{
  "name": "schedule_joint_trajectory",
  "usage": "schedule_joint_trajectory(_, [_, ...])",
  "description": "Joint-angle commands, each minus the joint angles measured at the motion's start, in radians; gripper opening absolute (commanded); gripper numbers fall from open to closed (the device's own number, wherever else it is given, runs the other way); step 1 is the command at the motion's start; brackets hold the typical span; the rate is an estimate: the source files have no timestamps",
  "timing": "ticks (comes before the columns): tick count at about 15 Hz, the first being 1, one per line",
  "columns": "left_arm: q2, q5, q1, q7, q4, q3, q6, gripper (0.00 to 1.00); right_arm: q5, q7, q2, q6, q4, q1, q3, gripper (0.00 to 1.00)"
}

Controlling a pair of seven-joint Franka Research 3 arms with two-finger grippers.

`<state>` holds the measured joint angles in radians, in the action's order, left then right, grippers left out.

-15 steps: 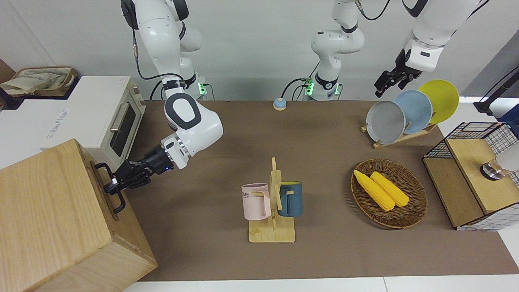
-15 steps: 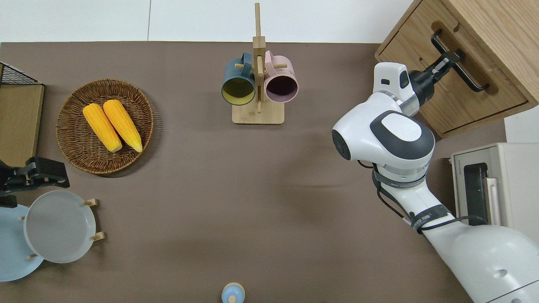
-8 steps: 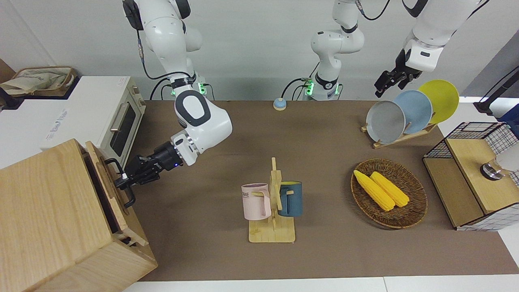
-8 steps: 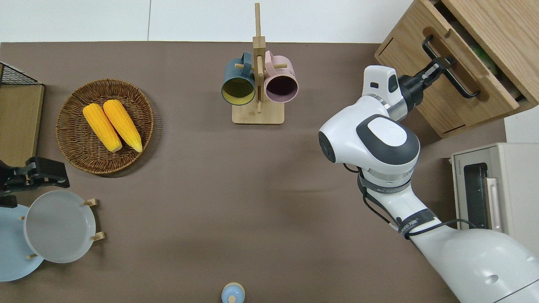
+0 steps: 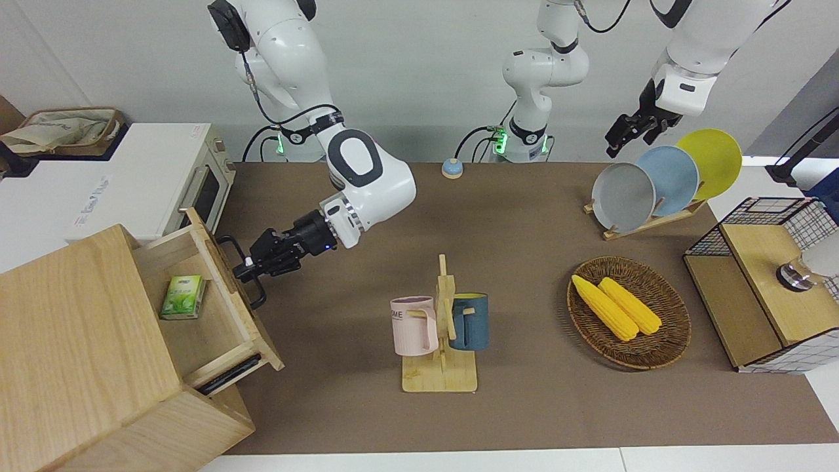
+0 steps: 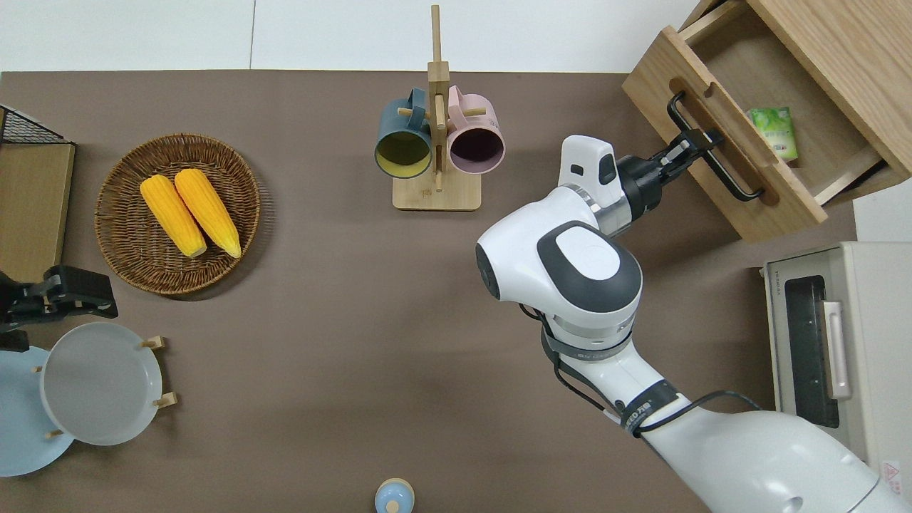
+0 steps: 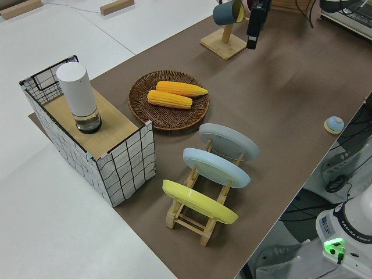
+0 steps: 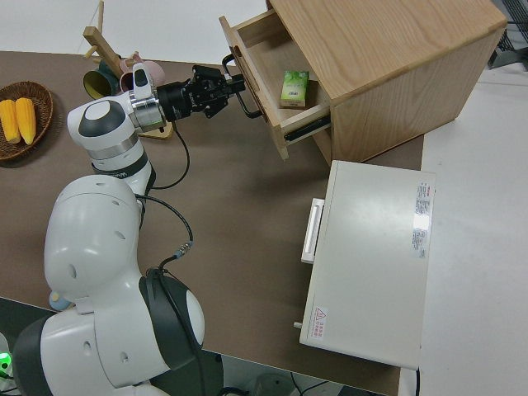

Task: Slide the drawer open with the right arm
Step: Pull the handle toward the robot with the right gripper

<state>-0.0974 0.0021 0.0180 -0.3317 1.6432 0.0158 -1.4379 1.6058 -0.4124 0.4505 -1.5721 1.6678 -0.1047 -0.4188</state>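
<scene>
1 drawer [image 5: 216, 314] stands pulled out of the wooden cabinet [image 5: 78, 367] at the right arm's end, 1 green packet [image 5: 183, 296] inside. Right gripper [image 5: 248, 265] clamps its black handle [image 6: 714, 157]. 2 mugs [image 5: 414, 325] hang nearby; left arm parked.

White jointed right arm [image 6: 563, 267] reached low and outstretched toward its own end of the surface, elbow bent, forearm roughly level. Silver wrist ring, black wrist with small blue light lit. Black two-finger right gripper [image 5: 248, 267] pointed sideways, fingers [image 6: 687, 144] clamped on the black metal bar handle [image 6: 714, 154] of the pale-wood drawer [image 6: 719, 153], gripping it near the bar's middle. White left arm [image 5: 688, 59] parked, raised, black left gripper [image 5: 623, 134] hanging downward; its fingers are wide open.
</scene>
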Motion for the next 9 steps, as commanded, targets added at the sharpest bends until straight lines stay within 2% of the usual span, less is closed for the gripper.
schedule_joint_trajectory(1, [-0.008, -0.004, -0.004, 0.010, 0.000, -0.005, 0.002, 0.99, -0.033, 0.030, -0.001, 0.069, -0.019, -0.006, -0.060, 0.000])
schedule_joint_trajectory(5, [-0.008, -0.004, -0.004, 0.010, 0.000, -0.005, 0.002, 0.99, -0.050, 0.032, -0.001, 0.119, -0.029, -0.015, -0.107, 0.000])
schedule_joint_trajectory(8, [-0.008, -0.004, -0.004, 0.010, 0.000, -0.005, 0.002, 0.99, -0.084, 0.032, -0.001, 0.156, -0.029, -0.036, -0.124, 0.000])
schedule_joint_trajectory(9, [-0.008, -0.004, -0.004, 0.010, 0.000, -0.003, 0.002, 0.99, -0.092, 0.032, -0.001, 0.170, -0.029, -0.039, -0.139, 0.000])
